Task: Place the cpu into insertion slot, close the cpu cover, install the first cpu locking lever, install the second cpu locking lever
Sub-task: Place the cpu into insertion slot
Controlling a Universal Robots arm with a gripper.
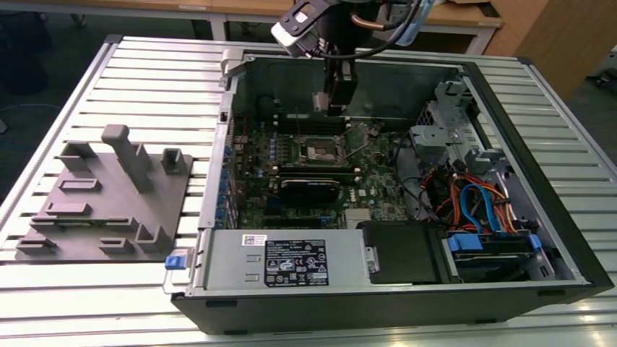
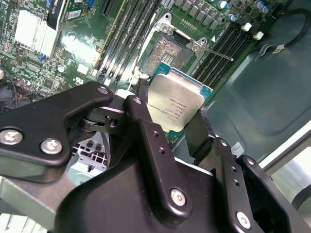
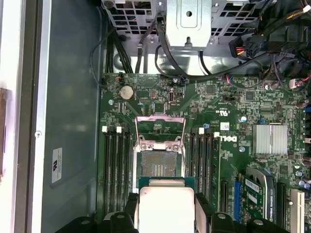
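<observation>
The fingers (image 2: 146, 131) clamp the cpu (image 2: 176, 104) near the open insertion slot (image 2: 167, 53)

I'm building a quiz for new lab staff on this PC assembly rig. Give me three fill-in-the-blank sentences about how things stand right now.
1. The hand is shut on the ____.
2. The insertion slot is ____, with no chip seated in it.
3. The cpu cover is flipped ____, leaving the slot bare.
Missing words: cpu; empty; open.
</observation>
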